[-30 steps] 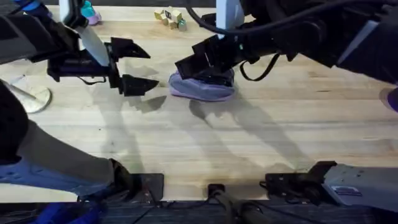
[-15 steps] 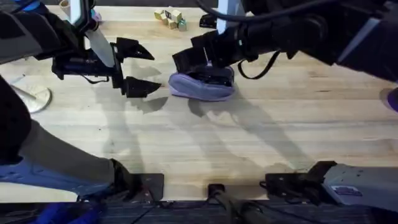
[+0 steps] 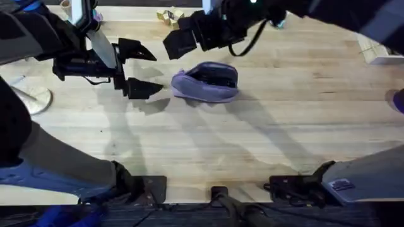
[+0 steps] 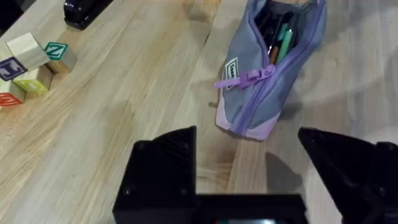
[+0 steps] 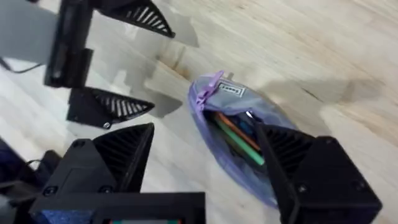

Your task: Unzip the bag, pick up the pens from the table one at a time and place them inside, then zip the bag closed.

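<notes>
The lavender bag (image 3: pixel 205 83) lies on the wooden table (image 3: pixel 252 139), its zipper open. Several coloured pens (image 4: pixel 277 42) show inside it, orange and green among them (image 5: pixel 237 140). The purple zipper pull (image 4: pixel 249 78) hangs at the end nearest my left gripper. My left gripper (image 3: pixel 137 67) is open just left of the bag, level with it, holding nothing; the left wrist view looks between its own fingers (image 4: pixel 165 163) at the bag. My right gripper (image 3: pixel 183 36) is open and raised, behind and left of the bag, looking down on the bag (image 5: pixel 239 121).
Letter blocks (image 3: pixel 169 17) sit at the table's far edge, seen also as blocks (image 4: pixel 31 62) beside a black stapler (image 4: pixel 84 9). A round metal base (image 3: pixel 28 98) stands at the left. A purple object (image 3: pixel 398 101) is at the right edge.
My right gripper has moved back and to the left, uncovering the bag's open top. The left gripper has barely moved.
</notes>
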`<state>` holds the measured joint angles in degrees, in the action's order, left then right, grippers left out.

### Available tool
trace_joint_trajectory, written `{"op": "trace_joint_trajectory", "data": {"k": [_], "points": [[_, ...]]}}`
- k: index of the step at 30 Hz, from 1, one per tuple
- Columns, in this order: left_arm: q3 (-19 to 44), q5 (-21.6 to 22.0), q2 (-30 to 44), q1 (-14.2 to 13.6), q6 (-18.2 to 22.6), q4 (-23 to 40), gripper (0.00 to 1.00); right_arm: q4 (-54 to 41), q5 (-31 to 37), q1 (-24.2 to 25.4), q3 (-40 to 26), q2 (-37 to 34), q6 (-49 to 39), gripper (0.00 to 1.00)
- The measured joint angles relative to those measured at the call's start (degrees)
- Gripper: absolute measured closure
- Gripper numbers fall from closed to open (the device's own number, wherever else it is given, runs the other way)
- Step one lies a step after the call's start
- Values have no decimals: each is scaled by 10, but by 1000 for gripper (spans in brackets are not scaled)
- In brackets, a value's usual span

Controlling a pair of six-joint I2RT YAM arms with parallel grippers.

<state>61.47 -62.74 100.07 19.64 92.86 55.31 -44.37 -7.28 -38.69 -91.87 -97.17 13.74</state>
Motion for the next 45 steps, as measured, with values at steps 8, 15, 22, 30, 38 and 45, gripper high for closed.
{"op": "trace_joint_trajectory", "data": {"k": [8,15,22,30,38,45], "points": [[0,0,0,0,0,3,8,-1,50,-19,-32,-53,-16,5],[0,0,0,0,0,3,8,13,60,-21,-33,-84,-18,5],[0,0,0,0,0,3,8,52,36,-21,-33,-117,-20,5],[0,0,0,0,0,3,8,62,18,-22,-34,-158,-20,15],[0,0,0,0,0,3,7,53,16,-26,-34,-172,-22,278],[0,0,0,0,0,3,8,53,14,-26,-34,-172,-22,588]]}}
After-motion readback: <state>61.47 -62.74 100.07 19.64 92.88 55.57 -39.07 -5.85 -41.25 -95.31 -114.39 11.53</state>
